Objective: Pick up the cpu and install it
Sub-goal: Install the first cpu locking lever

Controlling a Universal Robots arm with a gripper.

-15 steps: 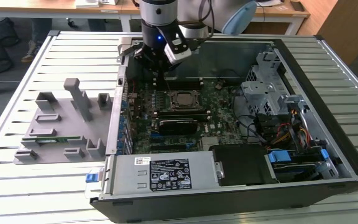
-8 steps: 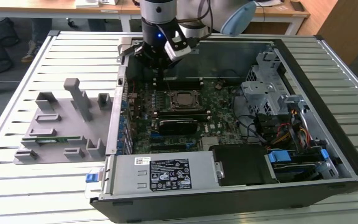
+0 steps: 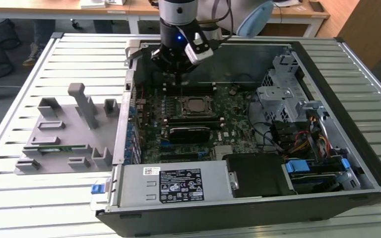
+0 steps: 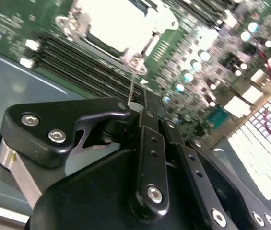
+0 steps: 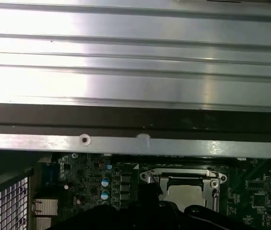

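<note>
The open computer case (image 3: 309, 64) lay on its side on the slatted metal table (image 3: 58, 208), and everything else is placed here against that case. The gripper (image 3: 177, 69) hung inside the case, over the far part of the green motherboard (image 3: 237, 124), just beyond the socket (image 3: 195, 106). In the second wrist view the black jaws of the gripper (image 4: 145, 108) stood pressed together, with nothing between them.

The cpu (image 3: 194, 105) sat in the socket near the middle of the case, its silver top showing inside the metal bracket. In the first wrist view the cpu (image 5: 187, 194) lay flat within that bracket, just past the dark gripper body; in the second wrist view the cpu (image 4: 113, 21) appeared as a bright pale square a little apart from the jaw tips.

Inside the case, on the side nearer the camera than the socket, lay a black heatsink block (image 3: 189, 133), and nearer still a power supply (image 3: 174, 184) with a label. Outside the case, toward the exterior view's left, a grey fixture tray (image 3: 65, 134) rested on the table, with a green memory stick (image 3: 55, 148) lying in it.
</note>
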